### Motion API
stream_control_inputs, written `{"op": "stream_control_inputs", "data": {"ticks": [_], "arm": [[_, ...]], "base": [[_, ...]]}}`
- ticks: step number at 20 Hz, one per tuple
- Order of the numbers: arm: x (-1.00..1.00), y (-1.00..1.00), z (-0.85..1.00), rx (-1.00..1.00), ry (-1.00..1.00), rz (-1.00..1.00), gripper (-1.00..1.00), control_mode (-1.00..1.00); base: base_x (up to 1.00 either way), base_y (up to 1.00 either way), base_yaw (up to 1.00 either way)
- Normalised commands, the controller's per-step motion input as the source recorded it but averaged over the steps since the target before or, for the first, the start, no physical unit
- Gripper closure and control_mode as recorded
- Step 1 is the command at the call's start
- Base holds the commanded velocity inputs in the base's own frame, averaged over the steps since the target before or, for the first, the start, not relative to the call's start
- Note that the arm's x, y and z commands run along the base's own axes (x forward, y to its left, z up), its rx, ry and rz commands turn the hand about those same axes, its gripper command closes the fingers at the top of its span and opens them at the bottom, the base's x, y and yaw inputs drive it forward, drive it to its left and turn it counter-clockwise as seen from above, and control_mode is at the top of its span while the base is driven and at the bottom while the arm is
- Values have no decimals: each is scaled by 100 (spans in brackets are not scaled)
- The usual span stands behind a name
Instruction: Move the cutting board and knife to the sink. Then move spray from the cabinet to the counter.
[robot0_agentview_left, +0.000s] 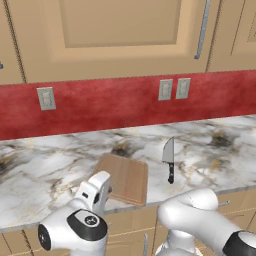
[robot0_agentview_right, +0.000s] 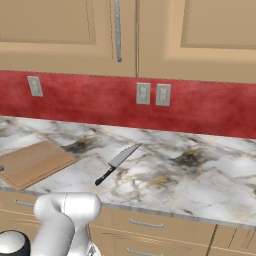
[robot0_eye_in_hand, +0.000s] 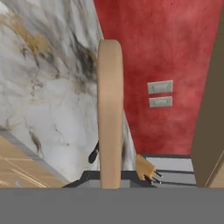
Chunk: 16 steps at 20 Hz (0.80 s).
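Observation:
The light-wood cutting board (robot0_agentview_left: 126, 177) is held up above the marble counter (robot0_agentview_left: 210, 150) by its front edge. My gripper (robot0_agentview_left: 107, 190) is shut on the board's near left edge. In the hand view the board (robot0_eye_in_hand: 109, 109) runs edge-on up from between my fingertips, where the gripper (robot0_eye_in_hand: 109, 180) clamps it. The knife (robot0_agentview_left: 169, 159), with a grey blade and black handle, lies on the counter just right of the board, handle toward the front. From the right base the board (robot0_agentview_right: 34, 162) is at the far left and the knife (robot0_agentview_right: 116, 163) lies slanted beside it. The sink and spray are out of view.
A red backsplash with wall outlets (robot0_agentview_left: 173, 89) runs behind the counter, and closed wood cabinets (robot0_agentview_left: 120, 30) hang above it. A tan knife block (robot0_eye_in_hand: 144, 168) with black handles stands far along the counter. Drawers (robot0_agentview_right: 145, 225) sit below the counter edge.

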Motion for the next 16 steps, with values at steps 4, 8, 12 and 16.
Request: {"op": "stream_control_inputs", "data": {"ticks": [4,8,12,16], "arm": [[0,-35,18,3,6,0,100,-100],[0,-27,29,10,11,0,100,-100],[0,-4,35,10,18,0,100,-100],[-5,0,67,10,21,0,100,-100]], "base": [[0,0,0],[0,0,0],[0,0,0],[0,0,0]]}}
